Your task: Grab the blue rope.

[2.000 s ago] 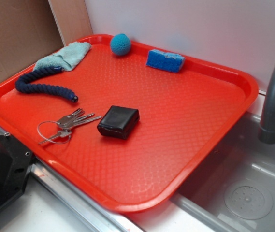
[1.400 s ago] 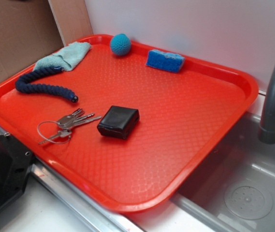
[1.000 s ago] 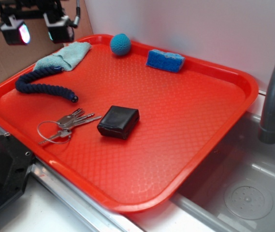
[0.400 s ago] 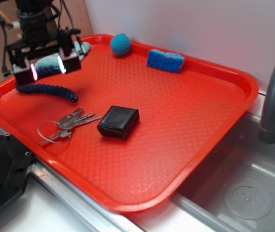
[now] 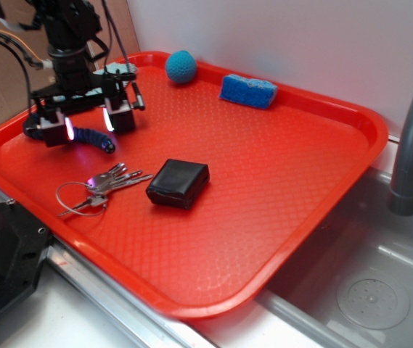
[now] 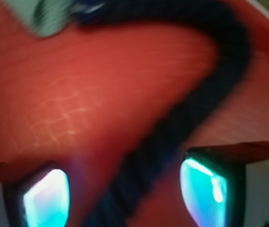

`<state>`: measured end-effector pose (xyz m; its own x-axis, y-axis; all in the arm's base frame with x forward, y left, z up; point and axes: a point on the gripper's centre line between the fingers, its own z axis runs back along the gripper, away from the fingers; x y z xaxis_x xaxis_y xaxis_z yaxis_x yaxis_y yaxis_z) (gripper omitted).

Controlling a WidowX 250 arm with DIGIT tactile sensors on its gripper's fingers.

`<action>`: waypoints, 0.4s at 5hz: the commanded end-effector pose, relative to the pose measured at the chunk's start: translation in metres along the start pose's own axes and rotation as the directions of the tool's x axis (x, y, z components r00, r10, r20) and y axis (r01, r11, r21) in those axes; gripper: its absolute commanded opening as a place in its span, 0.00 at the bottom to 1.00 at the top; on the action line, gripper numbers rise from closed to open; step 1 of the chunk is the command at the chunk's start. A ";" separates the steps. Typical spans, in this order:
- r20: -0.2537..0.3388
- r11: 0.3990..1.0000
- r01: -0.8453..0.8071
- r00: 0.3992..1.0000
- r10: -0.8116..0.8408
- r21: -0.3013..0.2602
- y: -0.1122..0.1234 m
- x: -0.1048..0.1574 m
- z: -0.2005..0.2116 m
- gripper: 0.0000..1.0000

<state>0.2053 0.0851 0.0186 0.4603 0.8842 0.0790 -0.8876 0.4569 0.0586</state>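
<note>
The glossy red plastic tray (image 5: 279,167) carries a fine embossed grid, the blue rope (image 6: 191,109) looks like matt twisted cord, the keys (image 5: 108,181) and their ring are shiny metal, and the sponge (image 5: 248,90) looks porous (the black case (image 5: 178,183) has a leathery sheen).

Heads up: the gripper (image 5: 88,125) covers the middle of the blue rope (image 5: 93,140) in the exterior view, and you only get its near-right end and a bit at far left. The pale cloth (image 5: 120,68) is mostly hidden behind the arm. Wrist view is blurred; the rope (image 6: 181,127) runs off the bottom edge, and contact with the fingers (image 6: 47,198) can't be told.
</note>
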 end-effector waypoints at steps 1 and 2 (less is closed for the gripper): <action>-0.004 0.999 0.045 0.999 -0.045 0.017 0.002 0.007 -0.005 0.98; 0.010 0.997 0.069 0.998 -0.070 0.044 -0.006 0.005 -0.002 0.00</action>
<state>0.2302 0.0825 0.0153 0.5126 0.8534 0.0949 -0.8582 0.5059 0.0867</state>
